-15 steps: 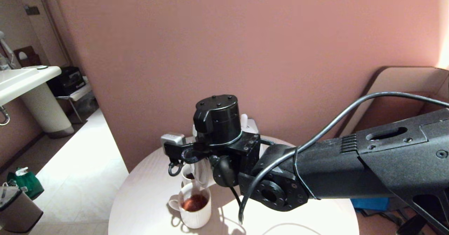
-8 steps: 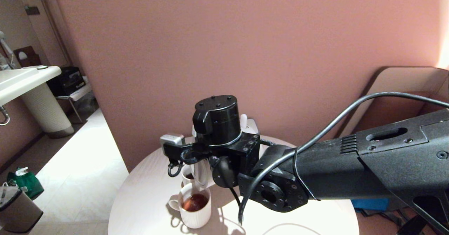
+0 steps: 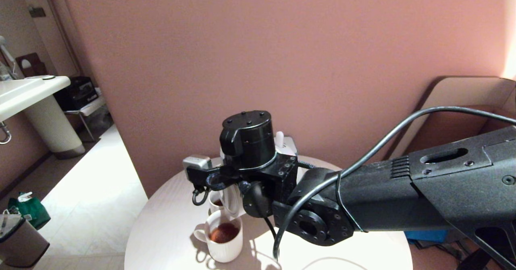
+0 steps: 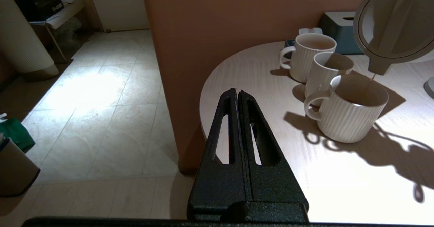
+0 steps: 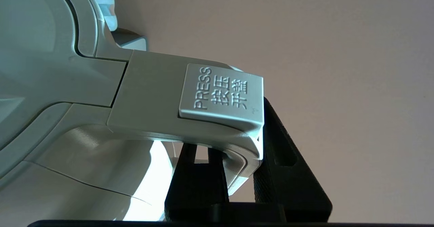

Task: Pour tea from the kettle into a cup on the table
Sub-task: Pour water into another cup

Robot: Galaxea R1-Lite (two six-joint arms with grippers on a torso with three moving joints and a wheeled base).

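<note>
Right gripper (image 5: 234, 159) still clamping kettle (image 4: 393, 23) handle, height unchanged versus earlier; tea (image 3: 224, 233) trickling into nearest cup (image 4: 352, 110). Left gripper (image 4: 237, 95) clenched, idling beside table (image 4: 339, 179).

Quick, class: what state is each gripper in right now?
Left gripper: shut, empty, off the table edge.
Right gripper: shut on the kettle handle, pouring.

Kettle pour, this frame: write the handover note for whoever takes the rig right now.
Right pincer: shut on the kettle handle, kettle tilted with its spout over the nearest cup.
Left pincer: shut, empty, parked off the table edge.
Done: nearest cup holds tea; a thin stream is falling into it.
Left: finish the pour, level the kettle, set it down. Two more cups stand behind.
</note>
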